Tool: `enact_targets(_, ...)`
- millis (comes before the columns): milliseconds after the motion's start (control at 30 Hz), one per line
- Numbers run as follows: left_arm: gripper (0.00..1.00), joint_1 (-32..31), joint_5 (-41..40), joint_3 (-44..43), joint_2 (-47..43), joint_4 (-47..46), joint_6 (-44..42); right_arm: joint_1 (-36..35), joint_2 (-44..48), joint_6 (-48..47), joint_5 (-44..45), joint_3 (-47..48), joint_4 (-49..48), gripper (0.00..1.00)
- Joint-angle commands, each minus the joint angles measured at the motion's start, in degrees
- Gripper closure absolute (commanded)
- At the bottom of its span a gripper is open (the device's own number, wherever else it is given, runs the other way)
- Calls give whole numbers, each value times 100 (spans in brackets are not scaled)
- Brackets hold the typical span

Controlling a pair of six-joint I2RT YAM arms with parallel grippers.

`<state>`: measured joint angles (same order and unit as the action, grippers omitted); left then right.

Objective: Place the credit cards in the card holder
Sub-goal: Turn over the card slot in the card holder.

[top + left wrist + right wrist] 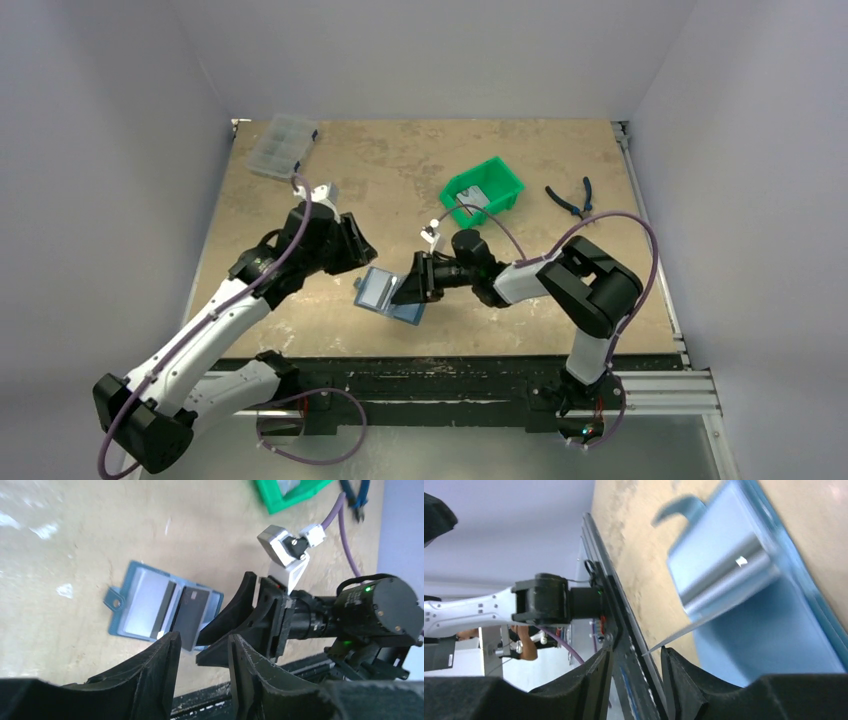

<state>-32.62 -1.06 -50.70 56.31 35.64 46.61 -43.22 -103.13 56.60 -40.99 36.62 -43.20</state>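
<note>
Lying open and flat on the desk (400, 165), the teal-blue card holder (380, 292) sits nearer the arms than the green bin (510, 180) and a little to its left, close to the desk's near edge. Two credit cards show inside it: a silvery card (145, 605) in the half farther from the bin, and a dark card (191, 615) in the half on the bin's side. The right gripper (408, 287) reaches in low from below the bin, its jaws partly apart and over the bin-side half of the holder. In the right wrist view a thin card edge (704, 625) slants up off the holder's blue inside and its corner reaches into the gap between those jaws, with neither finger pressed on it. The left gripper (360, 250) hangs well left of the bin, just off the holder's far corner and not touching it, its jaws partly open with nothing between them
</note>
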Motion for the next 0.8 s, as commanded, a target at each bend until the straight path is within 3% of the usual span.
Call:
enact_targets(0,56,28,-952,-718,-199,793,-407,-226,-212,-325,388,1117,316,51)
enact_targets(200,52,30,-1179,-928,-36,711,-646,-358,-1150,-622,630,2727,1386,48)
enact_targets(400,48,87,-913,-630,312,220,-761,-143,-141,-1906,1328,2520,3364,44)
enact_targets(567,37,343,-239,40,1097,-642,-869,853,1255,-2740,1697,1921,4435,35)
enact_targets(767,32,502,350,495,2154,-1552,-907,1580,1172,-4583,2866,3523,6525,14)
